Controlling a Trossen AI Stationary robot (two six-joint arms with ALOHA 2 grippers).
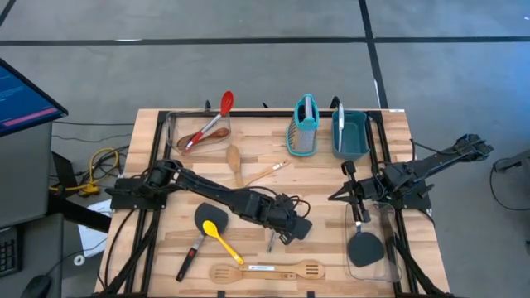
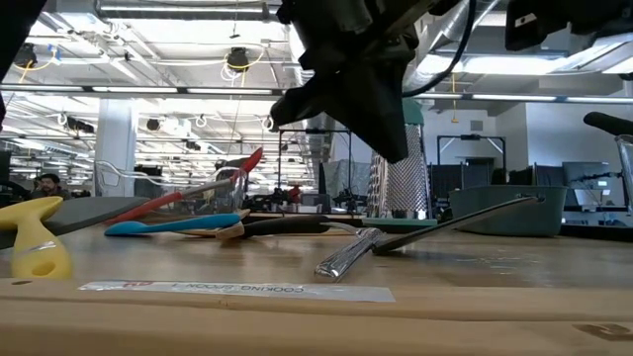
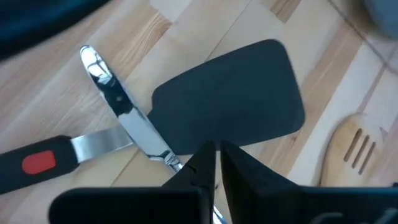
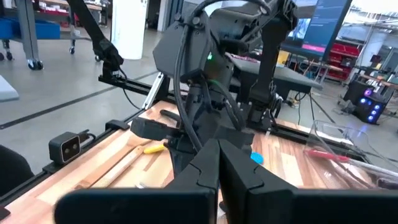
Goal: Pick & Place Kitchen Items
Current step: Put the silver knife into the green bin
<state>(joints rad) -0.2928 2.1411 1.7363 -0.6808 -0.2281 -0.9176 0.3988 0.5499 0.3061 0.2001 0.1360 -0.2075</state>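
Left gripper (image 1: 290, 225) hovered with fingers nearly closed, holding nothing, over a metal knife (image 3: 121, 112) lying flat near the tabletop's front edge beside a black spatula (image 3: 227, 96); thin, stiff, likely slippery, best pinched mid-handle.

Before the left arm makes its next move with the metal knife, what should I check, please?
1. Left gripper is at the metal knife: ok.
2. Firm hold on the knife: not ok, not held yet.
3. Knife clear of the black spatula: not ok, they overlap in the left wrist view.
4. Right gripper out of the way, near the clear container: ok.
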